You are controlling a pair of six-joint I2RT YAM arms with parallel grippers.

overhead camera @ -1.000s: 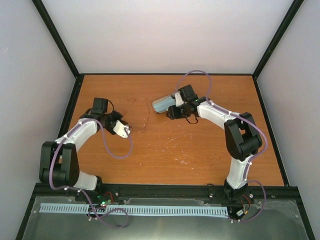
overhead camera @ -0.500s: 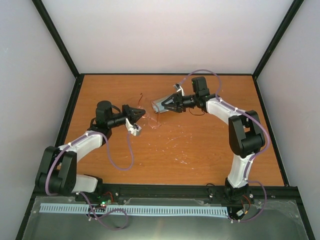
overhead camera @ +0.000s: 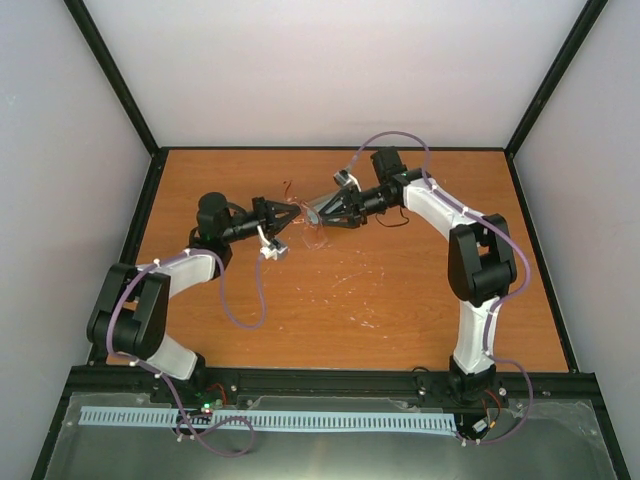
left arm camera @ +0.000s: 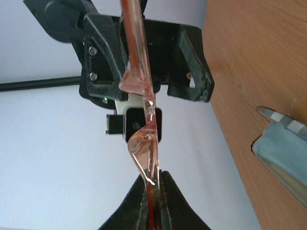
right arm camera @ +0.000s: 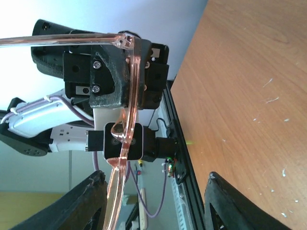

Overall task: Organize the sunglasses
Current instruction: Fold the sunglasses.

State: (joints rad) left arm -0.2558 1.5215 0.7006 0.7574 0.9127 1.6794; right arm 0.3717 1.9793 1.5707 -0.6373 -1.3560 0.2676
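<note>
My left gripper (overhead camera: 291, 214) is shut on the sunglasses (overhead camera: 304, 226), thin amber-red translucent glasses held edge-on above the table. In the left wrist view the fingers (left arm camera: 170, 201) pinch the frame (left arm camera: 144, 139), which runs straight up from them. My right gripper (overhead camera: 313, 211) faces the left one and is open. In the right wrist view its fingers (right arm camera: 88, 203) stand wide apart, with the glasses (right arm camera: 128, 100) between them, close to the left finger and apart from the right one.
The grey striped case (left arm camera: 280, 122) with the blue-grey cloth (left arm camera: 283, 153) lies on the wood just under the two grippers; it shows in the top view (overhead camera: 321, 204), partly hidden by the right gripper. Black frame rails edge the table.
The left gripper has lifted the glasses and carried them right, toward the right gripper. The right gripper has swung left to face it, jaws open round the glasses.
</note>
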